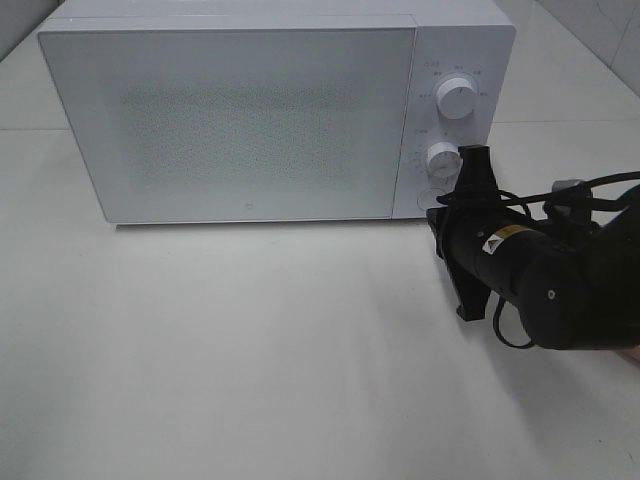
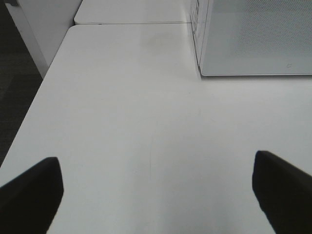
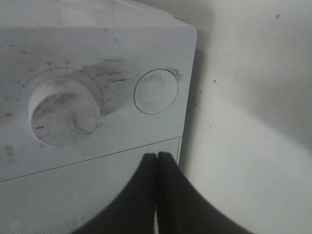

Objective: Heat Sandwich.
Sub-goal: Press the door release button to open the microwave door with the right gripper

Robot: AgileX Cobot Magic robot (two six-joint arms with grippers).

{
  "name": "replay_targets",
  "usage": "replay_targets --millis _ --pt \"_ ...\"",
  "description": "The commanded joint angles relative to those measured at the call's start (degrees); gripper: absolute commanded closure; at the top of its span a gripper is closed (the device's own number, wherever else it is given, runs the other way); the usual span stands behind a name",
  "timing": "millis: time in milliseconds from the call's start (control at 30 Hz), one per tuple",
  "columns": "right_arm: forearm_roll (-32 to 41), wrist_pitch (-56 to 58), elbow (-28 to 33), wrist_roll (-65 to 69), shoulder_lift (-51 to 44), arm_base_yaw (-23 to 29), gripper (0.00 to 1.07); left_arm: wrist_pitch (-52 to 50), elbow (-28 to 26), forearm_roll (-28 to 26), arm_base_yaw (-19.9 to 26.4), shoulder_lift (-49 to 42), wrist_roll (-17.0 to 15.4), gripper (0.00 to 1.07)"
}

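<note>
The sandwich is out of view, and only a sliver of its pink plate shows at the right edge of the head view. The white microwave (image 1: 250,110) stands at the back of the table with its door closed. My right gripper (image 1: 472,160) is shut and empty, its tips close in front of the control panel by the lower knob (image 1: 441,158). In the right wrist view the closed fingertips (image 3: 157,163) point at the panel below the round door button (image 3: 155,91), beside the timer knob (image 3: 61,112). My left gripper (image 2: 156,195) is open and empty, over bare table, left of the microwave (image 2: 253,39).
An upper knob (image 1: 456,98) sits above the lower one. The white table (image 1: 250,350) stretches in front of the microwave. In the left wrist view the table's left edge (image 2: 34,102) drops to a dark floor.
</note>
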Motion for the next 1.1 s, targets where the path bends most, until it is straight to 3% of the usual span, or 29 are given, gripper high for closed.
replay_targets --millis 33,567,1100 --pt "-1.5 0.6 -2.4 0.2 1.7 -1.1 1.07 -0.4 0.1 -0.3 0.2 -1.5 -0.1 0.03" --pt "-6.7 1.0 -8.7 2.5 7.5 -6.9 1.07 -0.4 0.1 -0.3 0.2 -1.5 -0.1 0.03" --pt "-7.7 1.0 -12.2 1.1 9.5 -9.6 1.07 -0.4 0.1 -0.3 0.2 -1.5 -0.1 0.03"
